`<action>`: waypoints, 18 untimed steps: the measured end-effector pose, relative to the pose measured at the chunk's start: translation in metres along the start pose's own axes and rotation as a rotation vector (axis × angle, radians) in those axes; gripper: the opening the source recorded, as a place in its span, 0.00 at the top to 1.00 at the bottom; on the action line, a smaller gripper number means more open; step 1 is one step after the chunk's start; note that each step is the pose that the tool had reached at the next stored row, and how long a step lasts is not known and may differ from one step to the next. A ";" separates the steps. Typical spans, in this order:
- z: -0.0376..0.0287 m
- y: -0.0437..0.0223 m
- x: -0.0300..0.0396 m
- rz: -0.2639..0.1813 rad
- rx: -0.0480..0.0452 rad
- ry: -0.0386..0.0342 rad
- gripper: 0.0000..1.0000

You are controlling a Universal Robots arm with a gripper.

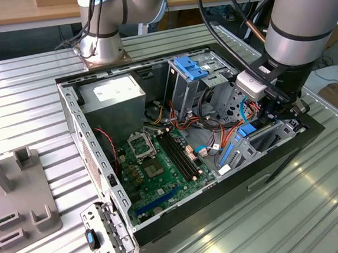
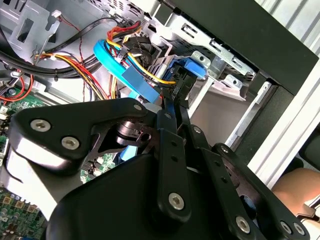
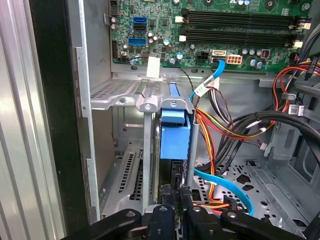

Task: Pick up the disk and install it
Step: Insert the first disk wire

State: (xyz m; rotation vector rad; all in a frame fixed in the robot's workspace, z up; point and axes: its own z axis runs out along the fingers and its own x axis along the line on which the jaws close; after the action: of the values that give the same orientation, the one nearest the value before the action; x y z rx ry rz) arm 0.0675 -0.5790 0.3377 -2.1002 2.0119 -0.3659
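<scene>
Exterior view: the gripper point(image 1: 269, 110) dips into the drive cage point(image 1: 278, 133) at the exterior view's right end of the open case point(image 1: 222, 197). Second wrist view: its fingers point(image 2: 167, 125) pinch the disk point(image 2: 190, 72) by its edge. First wrist view: the disk point(image 3: 175, 135) stands edgewise inside that cage

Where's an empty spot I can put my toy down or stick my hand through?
The ribbed table is bare along the black side of the computer case, toward the exterior view's right, and between the case and the grey fixture. Inside, it is crowded at the drive cage, where the pincer, the disk and cables bunch together.
</scene>
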 end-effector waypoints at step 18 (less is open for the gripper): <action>-0.0011 -0.0004 -0.0006 0.002 0.0002 -0.0052 0.84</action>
State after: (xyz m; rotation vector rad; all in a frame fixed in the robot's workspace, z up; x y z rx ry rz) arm 0.0675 -0.5784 0.3389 -2.0969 2.0106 -0.3600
